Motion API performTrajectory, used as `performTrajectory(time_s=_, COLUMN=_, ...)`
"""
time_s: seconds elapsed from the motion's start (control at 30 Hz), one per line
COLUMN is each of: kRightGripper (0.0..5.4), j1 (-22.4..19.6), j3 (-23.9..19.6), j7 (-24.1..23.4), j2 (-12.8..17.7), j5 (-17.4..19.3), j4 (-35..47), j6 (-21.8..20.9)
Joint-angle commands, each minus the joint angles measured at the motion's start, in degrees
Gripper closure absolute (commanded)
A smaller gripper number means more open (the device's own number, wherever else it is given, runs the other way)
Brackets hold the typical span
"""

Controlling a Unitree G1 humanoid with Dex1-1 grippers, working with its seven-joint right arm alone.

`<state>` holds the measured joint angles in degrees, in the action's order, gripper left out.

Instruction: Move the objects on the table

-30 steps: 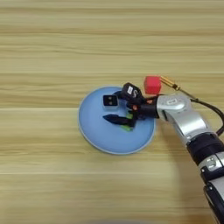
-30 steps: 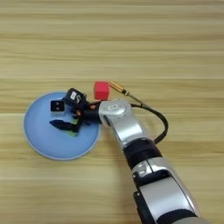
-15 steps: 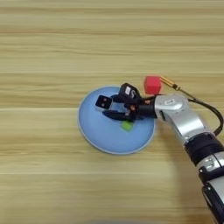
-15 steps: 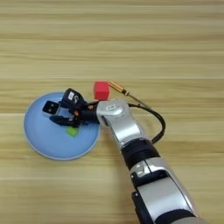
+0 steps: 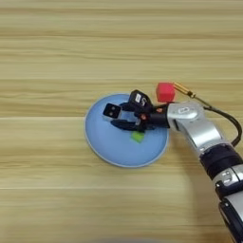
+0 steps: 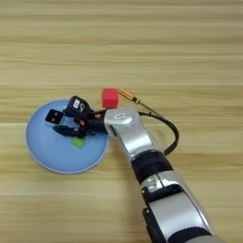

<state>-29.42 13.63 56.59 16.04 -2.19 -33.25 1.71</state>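
The right arm is coming in from the near right corner and reaching leftward and slightly away, its dark elbow joint giving way to a silver forearm (image 6: 130,133) that is lying low and nearly level. A black cable is looping out from the wrist on the right side. At the far end, the right gripper (image 5: 124,115) is pointing left with its two black fingers (image 5: 137,99) spread apart, one on the far side and one on the near side.
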Motion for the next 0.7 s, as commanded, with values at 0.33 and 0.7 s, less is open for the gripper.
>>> performTrajectory(time_s=0.33, kRightGripper=2.92, j1=-6.5, j3=-7.5, j7=-0.9, j2=4.4, j5=5.3, j4=8.6, j6=3.2)
performTrajectory(time_s=0.7, kRightGripper=2.92, j1=-9.2, j3=-13.2, j7=-2.3, j2=9.6, j5=6.0, j4=4.1, j6=2.3)
